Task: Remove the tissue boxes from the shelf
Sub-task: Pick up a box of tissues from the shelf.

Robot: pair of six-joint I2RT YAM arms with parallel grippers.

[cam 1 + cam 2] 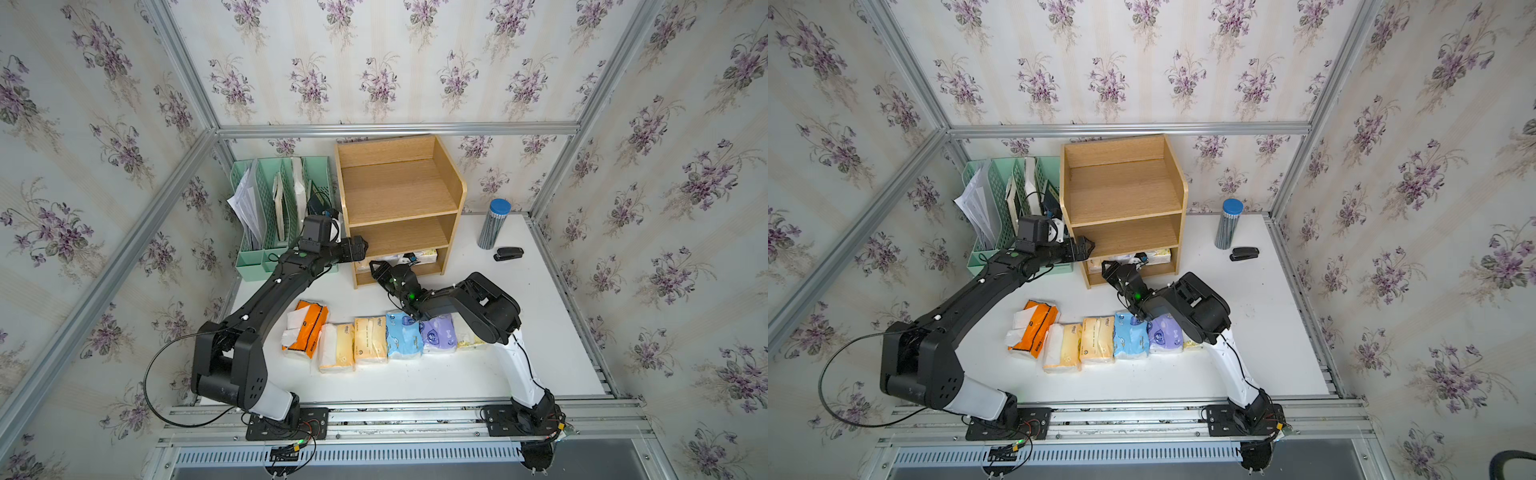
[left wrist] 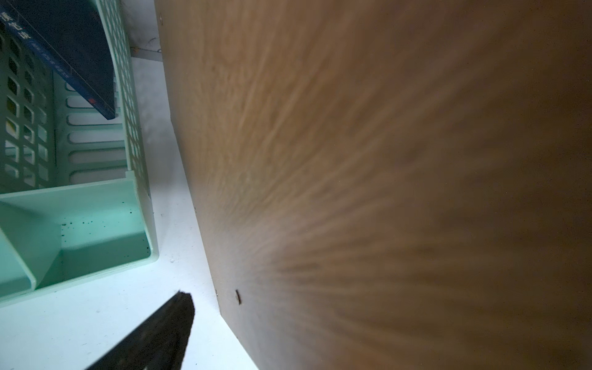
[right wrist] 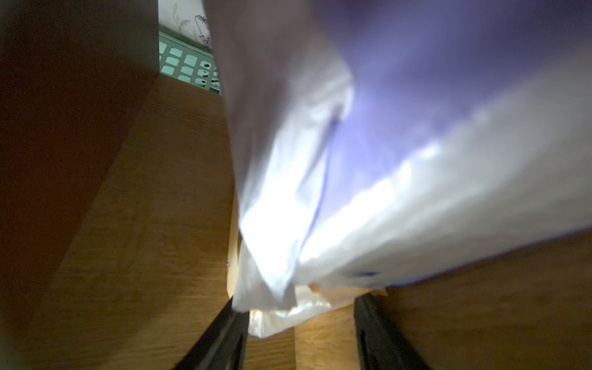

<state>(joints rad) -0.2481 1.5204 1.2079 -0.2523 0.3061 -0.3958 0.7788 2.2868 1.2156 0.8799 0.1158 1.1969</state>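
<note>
Purple tissue pack (image 3: 400,144) between right tool's (image 3: 298,301) jaws

Left hand (image 1: 362,248) agape, arm (image 1: 266,299) outstretched.

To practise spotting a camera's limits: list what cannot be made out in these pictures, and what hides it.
1. Both top views: the shelf board and the right gripper cover the bottom tier; the remaining packs cannot be counted.
2. Both top views: the row's end pack lies mostly under the right arm.
3. Right wrist view: the held purple pack is blurred, print unreadable.
4. Left wrist view: one finger of the left gripper shows; the shelf's side panel fills most of the view.
</note>
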